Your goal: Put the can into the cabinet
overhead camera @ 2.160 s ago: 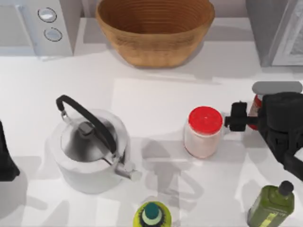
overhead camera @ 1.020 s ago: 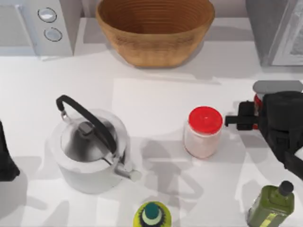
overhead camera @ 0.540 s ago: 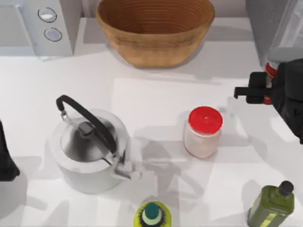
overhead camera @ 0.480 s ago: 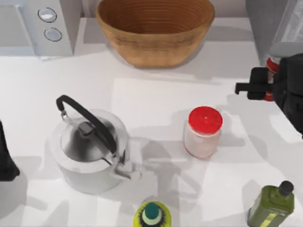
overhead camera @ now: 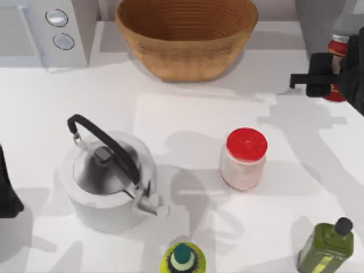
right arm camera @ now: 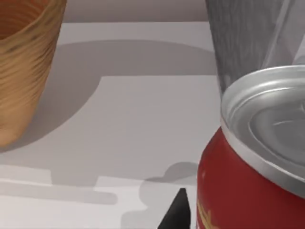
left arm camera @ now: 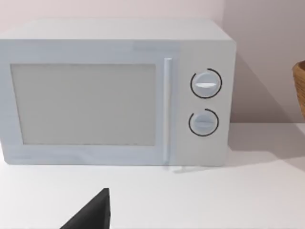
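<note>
The red can (overhead camera: 339,45) with its silver top (right arm camera: 271,124) hangs above the table at the far right, just in front of the grey cabinet (overhead camera: 315,20). My right gripper (overhead camera: 333,77) is shut on the can, one black finger (overhead camera: 310,79) pointing left of it. The right wrist view shows the can's red wall (right arm camera: 238,195) close up, with the cabinet's dark side (right arm camera: 243,43) right behind it. My left arm (overhead camera: 5,187) is parked at the table's left edge; a dark finger tip (left arm camera: 93,214) shows in the left wrist view.
A wicker basket (overhead camera: 186,34) stands at the back centre and a light grey microwave (overhead camera: 42,28) at the back left. A steel kettle (overhead camera: 108,176), a red-lidded jar (overhead camera: 244,158), a green bottle (overhead camera: 327,247) and a teal-capped yellow bottle (overhead camera: 183,259) stand on the table.
My right gripper has lifted the can from beside the jar and carried it toward the back right, up to the cabinet. The left arm has not moved.
</note>
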